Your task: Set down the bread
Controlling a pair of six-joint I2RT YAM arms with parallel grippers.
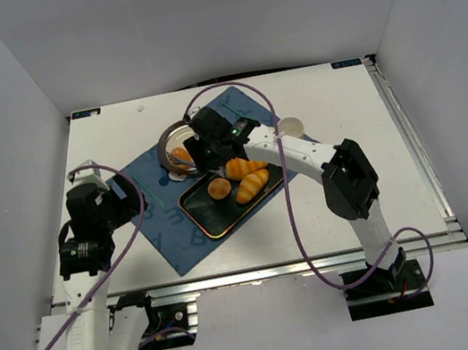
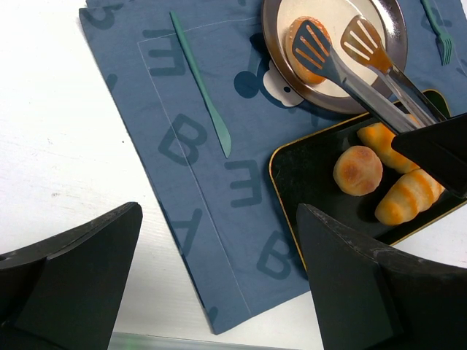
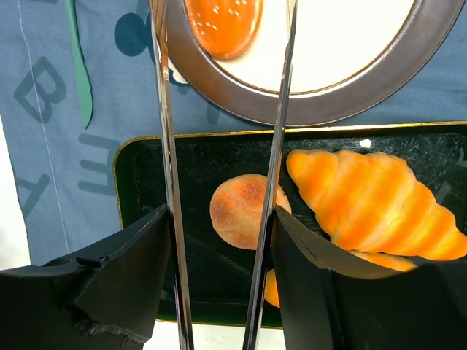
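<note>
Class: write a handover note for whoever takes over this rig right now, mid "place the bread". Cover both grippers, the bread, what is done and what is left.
Left gripper: open, empty, above the left edge of the placemat.
Right gripper: half open and still opening, holding the tongs, whose heads are spread apart over the plate.
Bread: lying on the plate between the tong arms, not clamped.
Done: the bread appears to be placed and released.
Left: probably just lift the tongs clear of the plate.
</note>
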